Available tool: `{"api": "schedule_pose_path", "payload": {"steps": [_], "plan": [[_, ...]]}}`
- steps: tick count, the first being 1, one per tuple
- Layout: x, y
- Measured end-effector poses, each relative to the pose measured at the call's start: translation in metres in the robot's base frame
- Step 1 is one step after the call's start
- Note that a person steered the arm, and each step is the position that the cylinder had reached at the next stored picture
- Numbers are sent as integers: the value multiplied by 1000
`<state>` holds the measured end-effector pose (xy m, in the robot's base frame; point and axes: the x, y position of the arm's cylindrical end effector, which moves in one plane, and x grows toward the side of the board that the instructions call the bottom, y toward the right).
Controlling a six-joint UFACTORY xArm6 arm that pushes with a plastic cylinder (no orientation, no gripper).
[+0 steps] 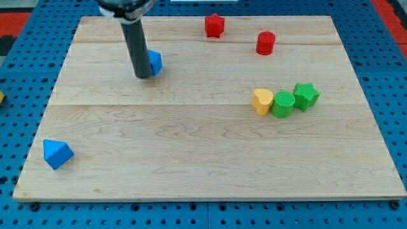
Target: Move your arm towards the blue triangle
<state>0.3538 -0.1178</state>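
A blue triangle [57,153] lies near the board's lower left corner. My tip [144,76] is in the upper left part of the board, far above and to the right of the blue triangle. The tip touches the left side of another blue block [155,62], which the rod partly hides, so its shape is unclear.
A red star [214,25] and a red cylinder [266,42] sit near the view's top. A yellow block [261,101], a green cylinder [283,104] and a green star [306,95] stand in a row at the right. The wooden board [203,159] lies on a blue pegboard.
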Motion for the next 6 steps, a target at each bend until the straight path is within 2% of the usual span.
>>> {"api": "schedule_pose_path", "payload": {"steps": [2, 3, 4, 5, 6], "plan": [[-74, 32], [-89, 86], [-8, 86], [128, 70], [219, -14]]}}
